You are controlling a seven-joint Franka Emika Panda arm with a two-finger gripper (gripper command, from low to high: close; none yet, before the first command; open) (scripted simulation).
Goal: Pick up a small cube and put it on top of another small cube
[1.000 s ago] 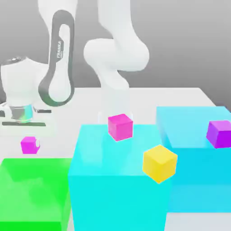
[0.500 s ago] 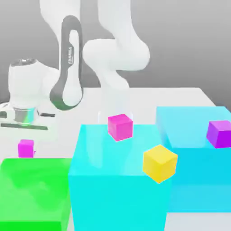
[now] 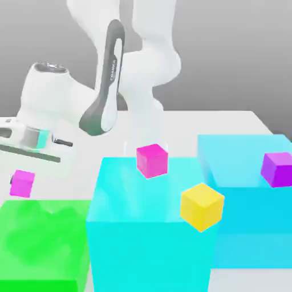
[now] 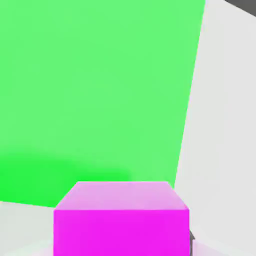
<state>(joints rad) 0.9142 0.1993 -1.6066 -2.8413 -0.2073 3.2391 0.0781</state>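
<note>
Over at the exterior view's left, hand (image 3: 24, 165) is closed on the magenta cube (image 3: 22, 183), carrying it in the air just above the far edge of the green block (image 3: 43, 239). Hand view confirms: magenta cube (image 4: 121, 220) sits right up against the camera, green block (image 4: 95, 95) top below it, white surface (image 4: 220, 125) off to one side.

Key relation for the next move: the purple cube (image 3: 278, 169) is the target, and it's far across at the exterior view's right, resting on the far cyan block (image 3: 239, 159). So the held cube is well apart from it, nearly the whole scene width away. Path in between crosses the near cyan block (image 3: 148, 228), which carries a hot-pink cube (image 3: 152, 160) and a yellow cube (image 3: 201, 206). My read: the carry needs to stay high enough to clear those two, then come down square onto the purple one.

Held cube looks plain, flat-faced, uniform magenta, roughly the same size as the other small cubes. No long axis to worry about. Seems level in the grip, not tilted.

Stacking not yet done; transport phase by my estimate.
</note>
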